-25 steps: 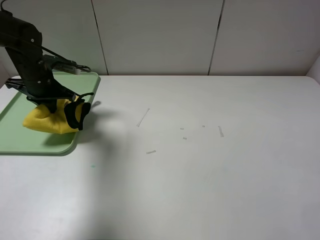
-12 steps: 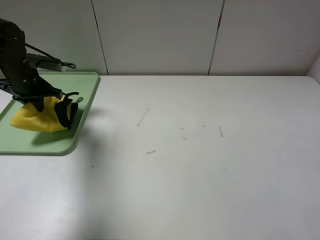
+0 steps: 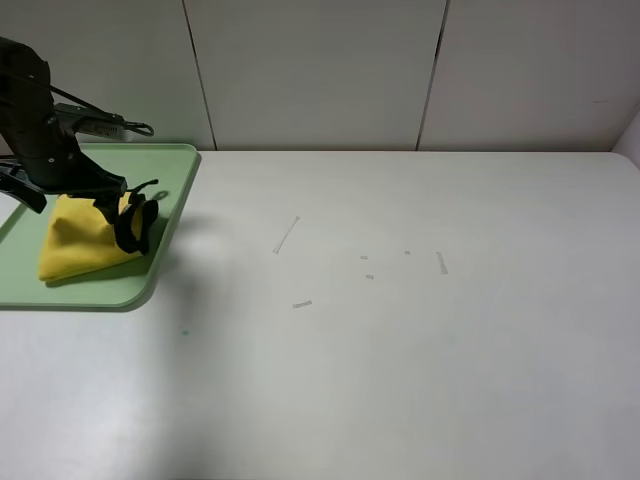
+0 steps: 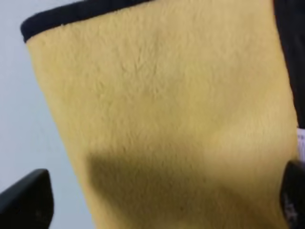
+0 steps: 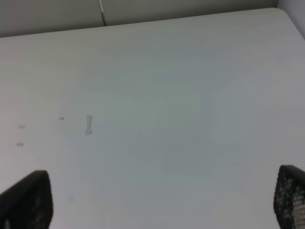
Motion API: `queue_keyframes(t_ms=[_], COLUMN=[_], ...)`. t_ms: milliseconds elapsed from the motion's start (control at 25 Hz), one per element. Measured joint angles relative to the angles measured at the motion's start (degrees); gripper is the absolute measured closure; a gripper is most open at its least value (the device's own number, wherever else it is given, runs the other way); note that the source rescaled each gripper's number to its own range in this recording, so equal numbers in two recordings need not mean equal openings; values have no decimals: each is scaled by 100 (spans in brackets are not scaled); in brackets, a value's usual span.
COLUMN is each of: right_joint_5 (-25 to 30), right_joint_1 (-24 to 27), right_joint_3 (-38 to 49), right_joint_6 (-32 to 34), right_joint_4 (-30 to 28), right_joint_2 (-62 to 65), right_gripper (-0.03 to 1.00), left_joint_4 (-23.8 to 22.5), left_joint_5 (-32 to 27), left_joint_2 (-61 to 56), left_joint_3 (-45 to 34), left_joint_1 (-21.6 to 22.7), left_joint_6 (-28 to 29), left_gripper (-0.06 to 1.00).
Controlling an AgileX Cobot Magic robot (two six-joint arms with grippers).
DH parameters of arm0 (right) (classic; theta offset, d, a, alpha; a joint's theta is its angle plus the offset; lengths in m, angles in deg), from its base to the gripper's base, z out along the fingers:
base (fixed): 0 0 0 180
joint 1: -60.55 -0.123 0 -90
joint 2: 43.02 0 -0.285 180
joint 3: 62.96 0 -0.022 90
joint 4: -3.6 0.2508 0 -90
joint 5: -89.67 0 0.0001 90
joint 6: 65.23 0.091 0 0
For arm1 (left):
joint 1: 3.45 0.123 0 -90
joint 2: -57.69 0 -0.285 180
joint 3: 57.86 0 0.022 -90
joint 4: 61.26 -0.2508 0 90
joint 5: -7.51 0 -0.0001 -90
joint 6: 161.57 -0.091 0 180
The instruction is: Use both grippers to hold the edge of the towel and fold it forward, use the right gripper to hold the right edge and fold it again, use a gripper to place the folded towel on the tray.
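Yellow microfibre is what you have under the left end effector [image 4: 157, 202]: the towel [image 3: 85, 235] lies folded on the tray [image 3: 175, 180], which sits at the bench's [image 3: 400, 350] far left corner. In the left wrist view the jaws stand wide apart, one on each side of the cloth, with its black-trimmed edge [image 4: 81, 12] running beyond them; they grip nothing that you can see. From the high camera the arm hangs low, right over the towel, and whether a finger brushes the pile you cannot tell.

You are on the last step, the placing, and the cloth appears to be down and let go. Your next move calls for a straight lift clear of the towel, so no finger snags the pile or drags the fold open.

Your right end effector [image 5: 157, 202] is wide open and empty over bare bench facing the far right corner.
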Motion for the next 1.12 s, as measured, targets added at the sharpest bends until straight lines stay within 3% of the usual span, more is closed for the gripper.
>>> queue_keyframes(t_ms=[760, 1120], right_joint_5=[0, 0], right_joint_1=[0, 0], right_joint_3=[0, 0], right_joint_6=[0, 0], right_joint_4=[0, 0], right_joint_2=[0, 0], right_gripper=[-3, -3], left_joint_4=[8, 17], left_joint_5=[-474, -1178], left_joint_2=[-237, -1081], left_joint_3=[0, -79], left_joint_1=[0, -11], left_joint_6=[-16, -67], left_gripper=[-5, -5])
